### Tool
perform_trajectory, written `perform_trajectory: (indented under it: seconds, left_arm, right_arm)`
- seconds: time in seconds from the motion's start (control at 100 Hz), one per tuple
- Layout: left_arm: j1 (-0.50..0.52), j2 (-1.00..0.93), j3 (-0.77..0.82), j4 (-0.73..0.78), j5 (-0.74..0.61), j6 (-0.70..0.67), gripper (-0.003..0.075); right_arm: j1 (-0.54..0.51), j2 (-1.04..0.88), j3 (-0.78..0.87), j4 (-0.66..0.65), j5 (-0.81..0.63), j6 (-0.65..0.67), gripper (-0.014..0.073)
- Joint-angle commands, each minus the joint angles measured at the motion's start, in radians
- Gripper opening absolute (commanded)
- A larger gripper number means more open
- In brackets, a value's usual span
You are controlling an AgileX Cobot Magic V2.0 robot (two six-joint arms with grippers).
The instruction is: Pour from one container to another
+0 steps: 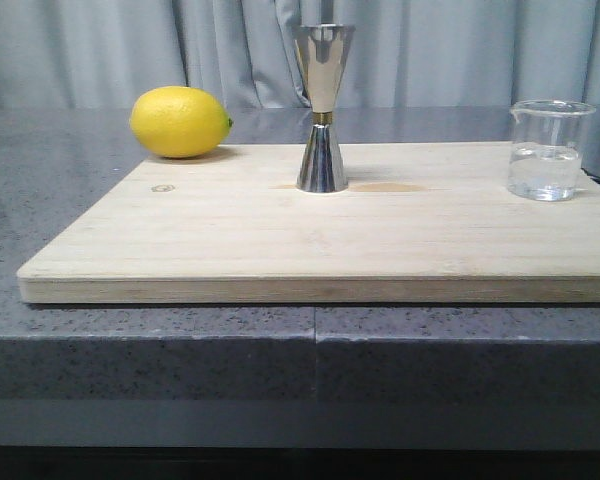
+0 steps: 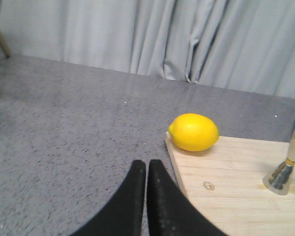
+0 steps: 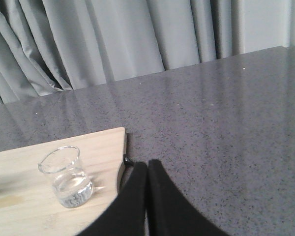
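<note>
A clear glass beaker (image 1: 549, 149) with some clear liquid stands upright at the right end of the wooden board (image 1: 280, 240); it also shows in the right wrist view (image 3: 66, 176). The steel jigger (image 1: 322, 108) stands upright at the board's back middle, and its lower cone (image 2: 283, 169) shows in the left wrist view. My left gripper (image 2: 147, 166) is shut and empty over the counter, off the board's left edge. My right gripper (image 3: 147, 166) is shut and empty, just off the board's right edge, apart from the beaker. Neither gripper appears in the front view.
A yellow lemon (image 1: 180, 121) lies at the board's back left corner, also seen in the left wrist view (image 2: 193, 132). The board rests on a dark speckled counter (image 1: 70, 170). Grey curtains (image 1: 100, 50) hang behind.
</note>
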State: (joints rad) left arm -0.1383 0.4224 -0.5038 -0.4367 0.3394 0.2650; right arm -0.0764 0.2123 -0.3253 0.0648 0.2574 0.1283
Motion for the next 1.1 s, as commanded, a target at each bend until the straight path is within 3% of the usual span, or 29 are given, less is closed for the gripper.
perform_trajectory:
  seconds: [0.0, 0.12, 0.31, 0.4, 0.55, 0.72, 0.79, 1.09]
  left_arm:
    - [-0.058, 0.102, -0.099, -0.020, -0.049, 0.046, -0.0020]
    - [-0.148, 0.213, -0.156, -0.020, -0.110, 0.076, -0.0020]
    - [-0.311, 0.375, -0.179, -0.020, -0.267, 0.080, -0.0019]
    - [-0.390, 0.448, -0.179, -0.020, -0.362, 0.080, -0.0005]
    - [-0.535, 0.575, -0.179, 0.052, -0.539, 0.080, 0.0135]
    - [-0.630, 0.701, -0.179, 0.164, -0.731, 0.080, 0.0438]
    - [-0.643, 0.753, -0.179, 0.164, -0.789, 0.079, 0.0513]
    - [-0.643, 0.944, -0.179, 0.191, -0.877, 0.009, 0.0530]
  right_arm:
    - [-0.004, 0.072, -0.089, 0.001, -0.050, -0.008, -0.0049]
    - [-0.004, 0.140, -0.128, 0.001, -0.062, -0.008, 0.0047]
    - [-0.004, 0.215, -0.131, 0.001, -0.121, -0.008, 0.0348]
    - [-0.004, 0.241, -0.131, 0.001, -0.135, -0.008, 0.0429]
    - [-0.004, 0.276, -0.131, 0.002, -0.133, -0.008, 0.0433]
    - [-0.003, 0.285, -0.131, 0.002, -0.132, -0.008, 0.0433]
    - [-0.003, 0.287, -0.131, 0.002, -0.127, -0.008, 0.0434]
    - [0.047, 0.289, -0.131, 0.002, -0.109, -0.008, 0.0434]
